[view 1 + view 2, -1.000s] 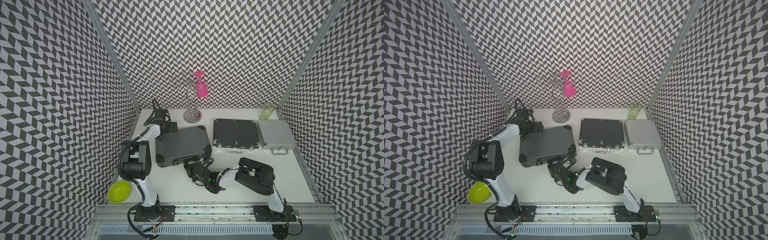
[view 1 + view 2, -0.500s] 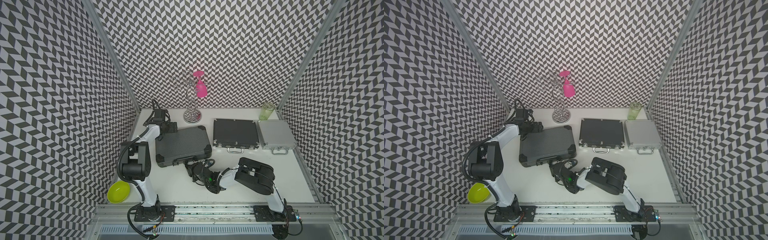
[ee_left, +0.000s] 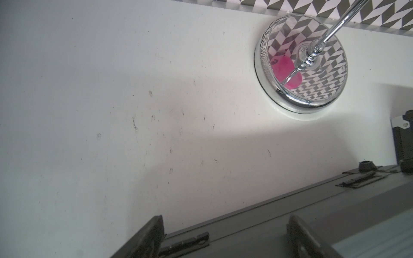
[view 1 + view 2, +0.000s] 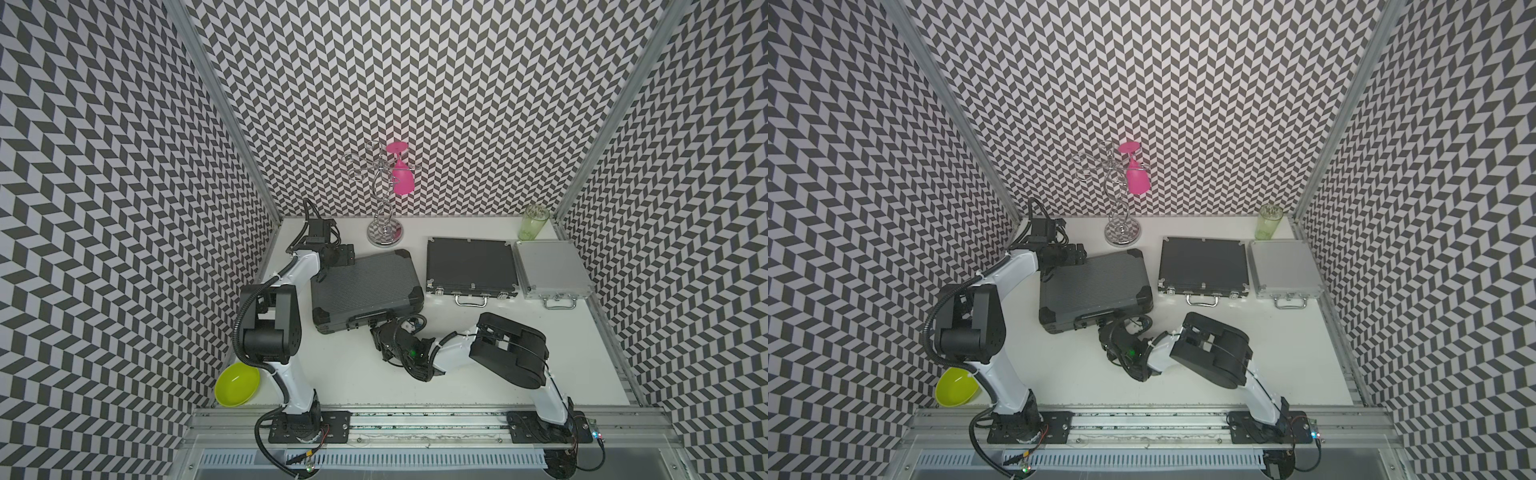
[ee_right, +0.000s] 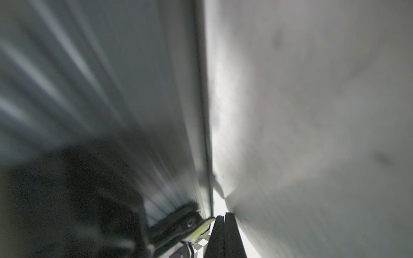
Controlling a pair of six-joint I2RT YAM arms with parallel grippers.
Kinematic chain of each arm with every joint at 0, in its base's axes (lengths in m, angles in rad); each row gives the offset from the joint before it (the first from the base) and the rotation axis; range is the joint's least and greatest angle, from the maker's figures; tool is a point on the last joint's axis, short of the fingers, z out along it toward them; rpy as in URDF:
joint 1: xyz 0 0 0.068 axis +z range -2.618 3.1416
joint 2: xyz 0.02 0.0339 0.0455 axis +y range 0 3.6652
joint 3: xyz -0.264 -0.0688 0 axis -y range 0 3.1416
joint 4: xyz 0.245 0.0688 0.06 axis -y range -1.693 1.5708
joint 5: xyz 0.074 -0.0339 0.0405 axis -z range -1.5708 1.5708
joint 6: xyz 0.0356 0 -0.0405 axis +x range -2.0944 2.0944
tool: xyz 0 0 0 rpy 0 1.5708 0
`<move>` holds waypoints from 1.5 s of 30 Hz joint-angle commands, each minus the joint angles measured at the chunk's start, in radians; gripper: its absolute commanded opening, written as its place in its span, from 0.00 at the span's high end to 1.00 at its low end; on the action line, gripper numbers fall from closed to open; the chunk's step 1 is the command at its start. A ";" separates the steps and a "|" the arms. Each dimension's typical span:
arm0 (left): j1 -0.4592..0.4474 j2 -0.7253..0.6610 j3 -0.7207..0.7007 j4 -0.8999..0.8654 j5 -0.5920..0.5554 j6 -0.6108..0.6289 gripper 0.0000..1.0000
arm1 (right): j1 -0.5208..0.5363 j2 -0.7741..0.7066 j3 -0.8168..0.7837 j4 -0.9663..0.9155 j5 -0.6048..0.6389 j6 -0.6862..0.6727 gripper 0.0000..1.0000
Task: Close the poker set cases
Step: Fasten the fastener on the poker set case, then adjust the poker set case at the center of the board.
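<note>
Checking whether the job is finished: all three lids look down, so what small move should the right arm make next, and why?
Probably nudge the shut right pincer against the grey case's front latch to press it flat. The lid is down, the pincer tip sits beside that latch, whose state is too blurred to tell, and the open left pincer stands at the rear edge.

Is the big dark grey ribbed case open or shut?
Shut. In both top views the dark-grey case lies flat, ribbed lid down on its base, no chips showing. Whether the latches are fastened, cannot tell.
</note>
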 commanded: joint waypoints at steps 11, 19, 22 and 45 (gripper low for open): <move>0.006 0.010 0.008 -0.164 -0.023 -0.039 0.10 | -0.048 -0.136 -0.248 -0.024 0.057 -0.087 0.86; 0.025 -0.047 0.091 -0.197 -0.045 -0.037 0.01 | -0.048 -0.353 -0.411 0.010 -0.015 -0.417 0.44; 0.034 -0.091 0.096 -0.198 -0.039 -0.043 0.01 | -0.063 -0.448 -0.420 -0.075 -0.063 -0.602 0.33; 0.124 -0.517 -0.377 -0.104 0.174 -0.178 0.01 | -0.430 -0.425 0.138 -0.655 -0.402 -1.765 0.08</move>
